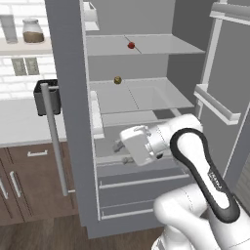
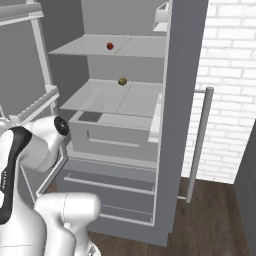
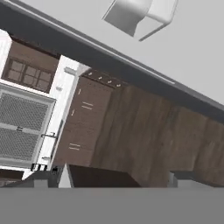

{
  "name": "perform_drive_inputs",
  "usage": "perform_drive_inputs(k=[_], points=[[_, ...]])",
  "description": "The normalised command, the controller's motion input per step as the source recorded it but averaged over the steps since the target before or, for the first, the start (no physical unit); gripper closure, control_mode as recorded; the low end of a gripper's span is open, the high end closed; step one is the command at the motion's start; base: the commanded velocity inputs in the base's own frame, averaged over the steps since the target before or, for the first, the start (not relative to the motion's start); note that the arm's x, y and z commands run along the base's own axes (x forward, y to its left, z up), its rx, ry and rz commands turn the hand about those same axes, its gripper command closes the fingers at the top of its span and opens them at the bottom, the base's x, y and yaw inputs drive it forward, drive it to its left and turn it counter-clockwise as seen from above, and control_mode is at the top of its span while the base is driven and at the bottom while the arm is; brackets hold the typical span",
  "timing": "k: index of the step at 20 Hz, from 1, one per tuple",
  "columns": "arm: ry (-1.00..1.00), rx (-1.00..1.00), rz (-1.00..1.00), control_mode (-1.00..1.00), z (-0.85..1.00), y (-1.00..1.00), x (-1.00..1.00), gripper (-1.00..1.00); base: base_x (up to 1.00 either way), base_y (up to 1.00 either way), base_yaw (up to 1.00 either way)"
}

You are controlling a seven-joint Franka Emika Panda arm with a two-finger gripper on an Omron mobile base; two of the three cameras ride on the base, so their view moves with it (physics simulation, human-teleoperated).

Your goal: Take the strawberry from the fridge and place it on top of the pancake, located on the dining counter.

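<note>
Grey fridge [image 1: 73, 97] stands before me with its doors swung wide, pale shelves and two lower drawers showing. Everything here I place against that fridge. My arm is folded low in front of its drawers, and my claw [image 1: 122, 152] points to the left, fingers spread fully apart and holding nothing. High above the claw, on the fridge's upper shelf, sits the strawberry [image 1: 131, 45], a tiny dark-red ball, too round to have a long axis I can read. One shelf lower, between strawberry and claw, rests a brownish-olive ball [image 1: 117, 80]. So the reach I judge I need goes up and deeper in, past that olive ball. My fingertips are small and blurred from the left base camera. How far back the strawberry sits I cannot tell.
</note>
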Motion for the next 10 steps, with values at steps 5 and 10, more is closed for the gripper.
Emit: perform_drive_inputs(k=[5,10], points=[[-0.18,-0.30,-0.02,-1.00,0.05,-0.67,-0.29,-1.00,0.00,0.00,0.00],[-0.17,-0.34,-0.05,-1.00,0.12,-0.72,-0.11,-1.00,0.00,0.00,0.00]])
